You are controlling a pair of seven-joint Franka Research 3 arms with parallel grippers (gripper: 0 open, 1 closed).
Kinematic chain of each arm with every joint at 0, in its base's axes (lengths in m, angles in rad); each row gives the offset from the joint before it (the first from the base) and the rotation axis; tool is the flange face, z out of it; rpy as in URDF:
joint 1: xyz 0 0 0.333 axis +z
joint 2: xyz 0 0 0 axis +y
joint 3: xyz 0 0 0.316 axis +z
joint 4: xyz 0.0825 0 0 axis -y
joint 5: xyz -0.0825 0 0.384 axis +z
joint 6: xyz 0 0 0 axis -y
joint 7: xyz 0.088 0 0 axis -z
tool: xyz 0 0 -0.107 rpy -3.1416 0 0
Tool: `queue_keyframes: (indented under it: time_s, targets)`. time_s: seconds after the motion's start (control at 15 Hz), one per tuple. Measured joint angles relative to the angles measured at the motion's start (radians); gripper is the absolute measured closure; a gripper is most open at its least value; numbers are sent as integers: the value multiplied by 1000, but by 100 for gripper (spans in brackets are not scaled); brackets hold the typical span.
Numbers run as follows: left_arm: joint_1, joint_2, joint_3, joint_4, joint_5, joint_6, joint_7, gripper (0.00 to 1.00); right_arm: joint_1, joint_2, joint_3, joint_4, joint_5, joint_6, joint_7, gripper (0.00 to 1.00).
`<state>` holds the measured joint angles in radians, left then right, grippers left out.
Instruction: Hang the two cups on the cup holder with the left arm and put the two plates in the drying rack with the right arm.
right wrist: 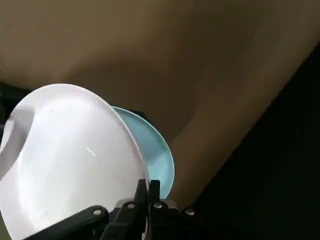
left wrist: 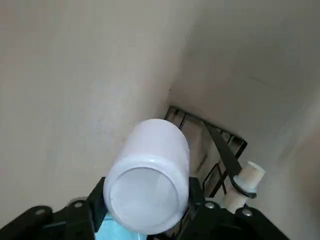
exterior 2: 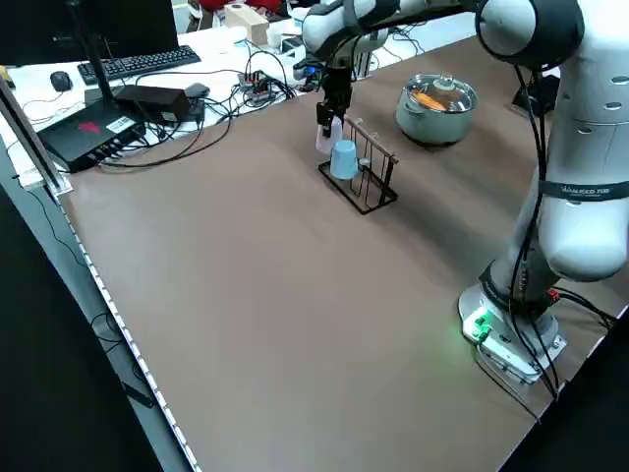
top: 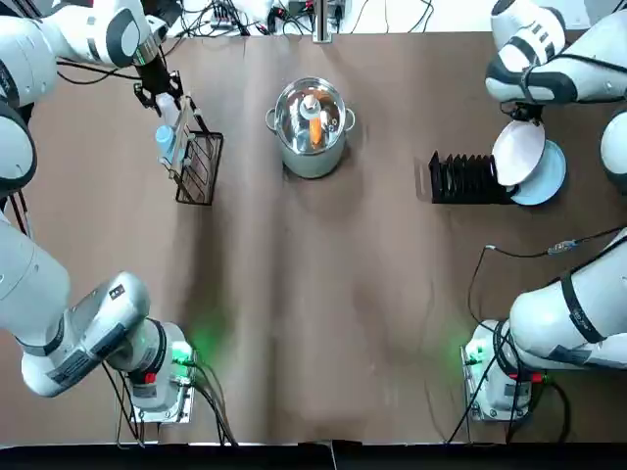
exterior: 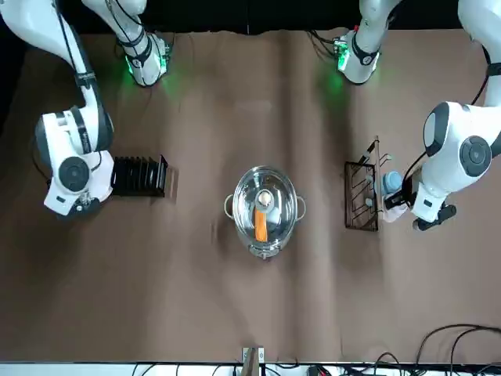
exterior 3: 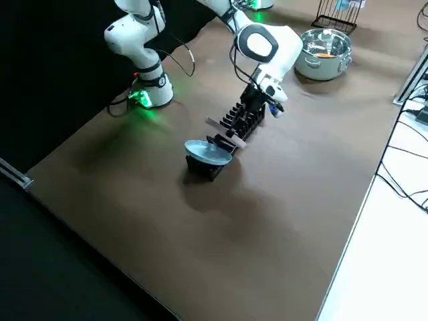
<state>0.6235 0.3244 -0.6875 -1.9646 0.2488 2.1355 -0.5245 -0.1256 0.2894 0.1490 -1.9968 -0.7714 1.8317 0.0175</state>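
White cup [left wrist: 148,179] in left gripper [left wrist: 145,210], beside cup holder [top: 199,166].

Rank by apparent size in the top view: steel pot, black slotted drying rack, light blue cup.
1. Steel pot
2. Black slotted drying rack, close to the pot in footprint, so unsure
3. Light blue cup, clearly smallest

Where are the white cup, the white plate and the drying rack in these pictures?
white cup [left wrist: 150,180]: left wrist view, on its round base.
white plate [right wrist: 65,160]: right wrist view, on its face.
drying rack [top: 462,179]: top view, on its slots.
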Motion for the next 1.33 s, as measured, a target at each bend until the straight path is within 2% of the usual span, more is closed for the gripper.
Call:
queue_keyframes:
  time_s: [0.27,0.67,0.73,0.93,1.2,1.33]
  targets:
    - [0,23,0,-2,1,12,0,33,14,0,0,-32,-21,-1,43,96]
    - [0,34,0,-2,11,20,0,33,47,0,0,-36,-22,1,114,96]
    - [0,34,0,-2,16,22,0,30,58,0,0,-36,-24,0,124,96]
    - [1,34,0,7,25,27,11,3,69,0,0,-40,-31,-3,132,96]
    - [2,27,-2,37,35,27,30,0,69,4,0,-46,-31,-7,132,90]
    - [1,16,-9,99,37,-13,61,0,69,6,0,-50,-31,-9,132,78]
